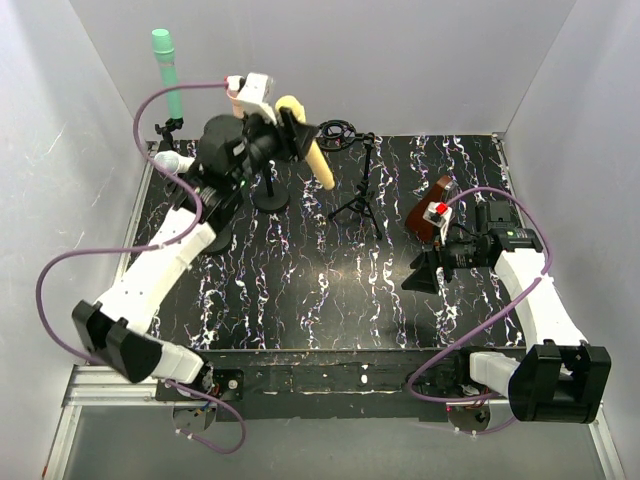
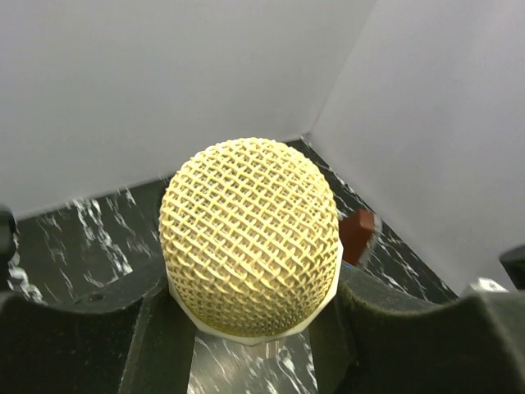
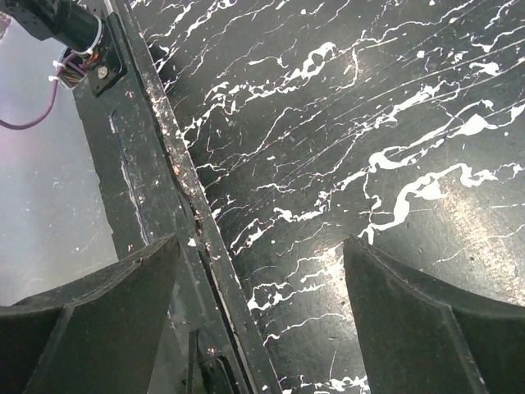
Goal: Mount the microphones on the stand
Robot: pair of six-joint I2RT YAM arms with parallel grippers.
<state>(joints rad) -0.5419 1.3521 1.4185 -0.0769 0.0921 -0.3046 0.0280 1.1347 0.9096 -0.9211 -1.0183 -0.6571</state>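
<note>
My left gripper is raised at the back of the table and shut on the yellow microphone, which hangs tilted with its handle pointing down to the right. In the left wrist view its mesh head fills the space between the black fingers. The mint green microphone stands upright in a small stand at the back left. A round-base stand is below the yellow microphone. A tripod stand with a ring mount stands mid-table. My right gripper is open and empty over the marbled table.
A brown wedge-shaped object sits just behind the right gripper and also shows in the left wrist view as a brown wedge. A pale rounded object lies by the left arm. White walls enclose the table. The table's front rail runs in front of the right gripper.
</note>
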